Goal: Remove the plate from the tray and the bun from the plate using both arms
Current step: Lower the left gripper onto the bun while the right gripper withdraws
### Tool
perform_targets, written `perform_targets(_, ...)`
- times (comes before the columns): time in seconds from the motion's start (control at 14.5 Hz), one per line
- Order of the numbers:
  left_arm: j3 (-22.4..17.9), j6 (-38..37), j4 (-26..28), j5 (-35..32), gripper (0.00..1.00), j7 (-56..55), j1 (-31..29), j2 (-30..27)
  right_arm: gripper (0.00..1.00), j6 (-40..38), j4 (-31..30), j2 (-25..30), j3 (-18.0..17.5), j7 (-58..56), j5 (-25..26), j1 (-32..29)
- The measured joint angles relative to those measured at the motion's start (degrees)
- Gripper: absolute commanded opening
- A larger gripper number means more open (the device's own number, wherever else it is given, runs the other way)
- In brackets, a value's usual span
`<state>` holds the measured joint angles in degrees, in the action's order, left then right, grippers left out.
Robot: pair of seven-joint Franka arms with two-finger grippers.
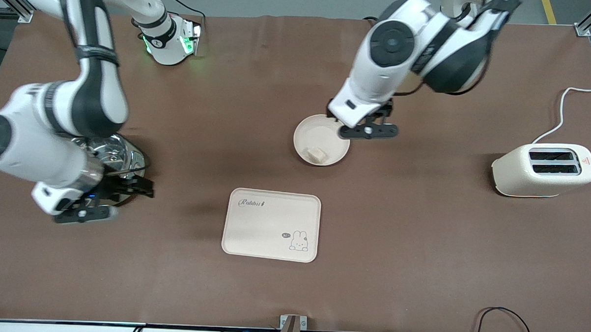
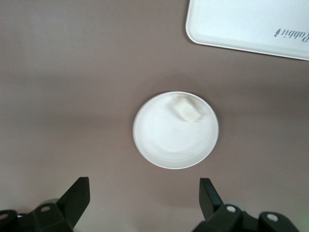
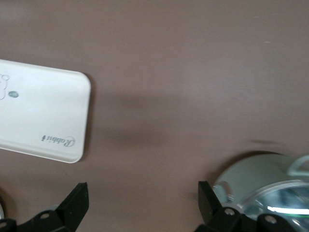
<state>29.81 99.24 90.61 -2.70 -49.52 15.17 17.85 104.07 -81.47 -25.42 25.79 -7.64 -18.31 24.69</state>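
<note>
The round cream plate lies on the brown table, farther from the front camera than the tray. The small pale bun sits in it near its nearer rim. My left gripper hangs open and empty over the table, just beside the plate's rim toward the left arm's end. In the left wrist view the plate with the bun lies ahead of the open left gripper. My right gripper is open and empty over the table beside a shiny metal pot; the right wrist view shows this gripper open.
A rectangular cream tray with a rabbit drawing lies mid-table, nearer to the front camera; it also shows in both wrist views. A cream toaster with its cord stands at the left arm's end. The pot is beside the right gripper.
</note>
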Motion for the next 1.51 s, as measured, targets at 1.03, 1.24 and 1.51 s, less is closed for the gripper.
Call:
perform_targets(1.03, -0.72, 25.0, 12.67, -17.43, 0.95, -44.26, 8.01, 15.67, 1.0, -11.35, -8.49, 25.27, -0.99, 0.42, 14.68, -7.24)
perform_targets(1.24, -0.97, 30.28, 15.49, -17.47, 0.89, -47.28, 6.77, 16.06, 1.0, -11.51, -8.7, 25.82, -1.47, 0.5, 14.7, -6.77)
perform_targets(1.51, -0.99, 33.85, 16.03, -17.47, 0.87, -49.9, 4.5, 16.12, 1.0, -11.55, -7.74, 25.97, -2.0, 1.15, 15.39, -5.43)
